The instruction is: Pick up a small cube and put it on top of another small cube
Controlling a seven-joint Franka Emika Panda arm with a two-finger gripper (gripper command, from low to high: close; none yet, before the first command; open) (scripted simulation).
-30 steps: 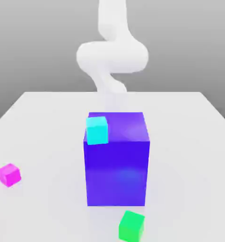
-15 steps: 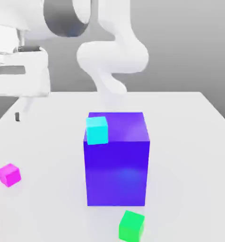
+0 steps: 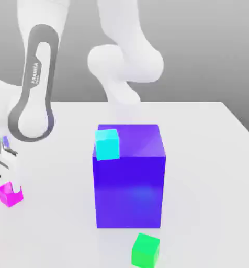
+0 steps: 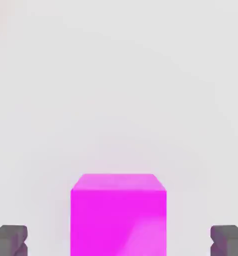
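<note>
The pick-up step is in hand: the claw (image 4: 119,240) hangs over the small cube (image 3: 10,194), which sits on the worktop (image 3: 200,157) near the edge at the exterior view's left, with the fingers (image 4: 10,240) spread wide on either side and not touching it. Next, I judge, it must sink a little and close squarely on the cube's sides. The arm (image 3: 35,89) bends down steeply toward that edge, hand pointing at the worktop
</note>
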